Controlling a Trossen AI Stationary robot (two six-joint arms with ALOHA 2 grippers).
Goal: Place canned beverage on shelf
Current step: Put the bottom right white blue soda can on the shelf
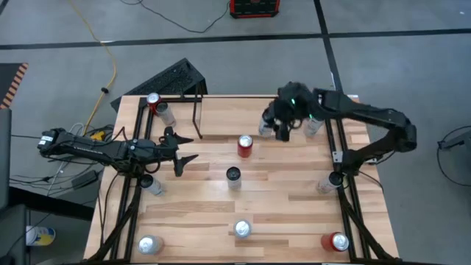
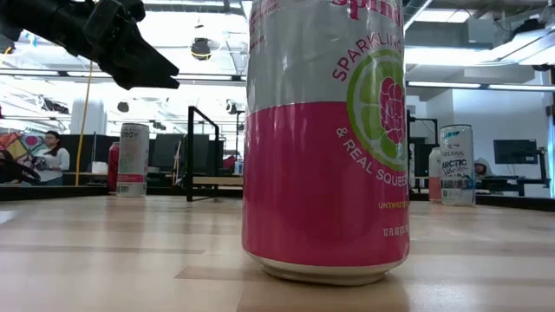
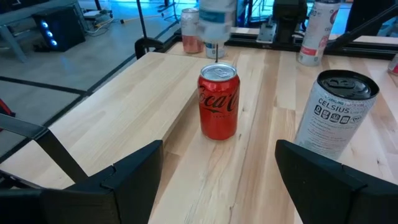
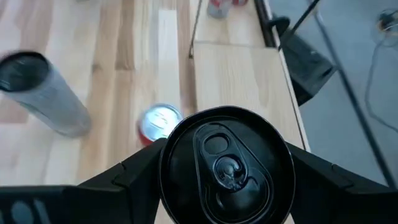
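Observation:
My right gripper (image 1: 271, 126) hangs over the table's far middle, shut on a canned beverage with a black top (image 4: 227, 165). The shelf's light wood board (image 4: 242, 74) lies beyond it toward the far left corner, with a thin black upright (image 1: 197, 118) at its edge. A red Coca-Cola can (image 3: 219, 101) and a black-topped Celsius can (image 3: 336, 115) stand on the table ahead of my left gripper (image 3: 217, 186). That gripper is open at the table's left, above the table, touching nothing. My right gripper pinches the can between its two fingers (image 4: 134, 174), which lie on opposite sides of the can's wall just under the top rim (image 4: 171, 186). The fingers come slanting down from the right. The can is lifted clear of the table, its top up.
Several more cans stand around the table: a pink one (image 2: 325, 139) at the near edge, two by the shelf (image 1: 156, 104), others along the black side rails (image 1: 346, 191). A black slanted panel (image 1: 173, 77) sits behind the shelf. A person (image 2: 52, 156) sits in the room beyond.

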